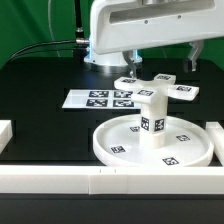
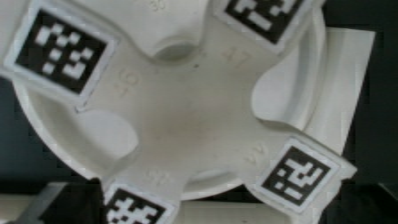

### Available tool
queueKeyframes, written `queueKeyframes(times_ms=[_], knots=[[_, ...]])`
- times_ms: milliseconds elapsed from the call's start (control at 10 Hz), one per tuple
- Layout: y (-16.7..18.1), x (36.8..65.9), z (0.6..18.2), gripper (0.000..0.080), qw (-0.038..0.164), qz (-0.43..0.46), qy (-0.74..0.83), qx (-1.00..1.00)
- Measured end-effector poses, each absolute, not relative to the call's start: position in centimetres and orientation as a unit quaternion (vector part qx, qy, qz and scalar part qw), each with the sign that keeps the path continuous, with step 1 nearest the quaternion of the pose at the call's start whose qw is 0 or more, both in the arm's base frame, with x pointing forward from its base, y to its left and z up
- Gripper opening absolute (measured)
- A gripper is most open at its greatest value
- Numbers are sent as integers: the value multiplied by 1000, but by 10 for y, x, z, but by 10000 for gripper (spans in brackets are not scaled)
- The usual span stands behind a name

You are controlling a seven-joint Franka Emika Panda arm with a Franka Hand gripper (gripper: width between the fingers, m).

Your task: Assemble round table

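The white cross-shaped foot [image 1: 152, 90], tagged on each arm, sits atop the short cylinder leg [image 1: 152, 123], upright in the rimmed round disc [image 1: 110, 145] on the near desk [image 1: 40, 85]. The claw [image 1: 152, 62] hangs released above.

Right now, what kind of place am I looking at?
Probably a robotics lab test bench: a black table edged by white border rails, a marker board, and tagged white furniture parts like the round disc.

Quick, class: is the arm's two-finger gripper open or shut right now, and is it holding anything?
Gripper: open, holding nothing; it hovers over the white plastic cross-shaped foot sitting on the short white cylinder leg.
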State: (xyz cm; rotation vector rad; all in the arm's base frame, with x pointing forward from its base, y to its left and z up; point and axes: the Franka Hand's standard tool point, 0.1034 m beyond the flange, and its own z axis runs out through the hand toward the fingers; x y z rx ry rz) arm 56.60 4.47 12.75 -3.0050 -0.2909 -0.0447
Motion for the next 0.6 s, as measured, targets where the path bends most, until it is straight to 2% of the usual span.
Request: queueKeyframes(times_ms=[200,600], knots=[[48,568,129,649,50,-19,-217,-975],[45,569,128,649,43,-24,-354,-934]])
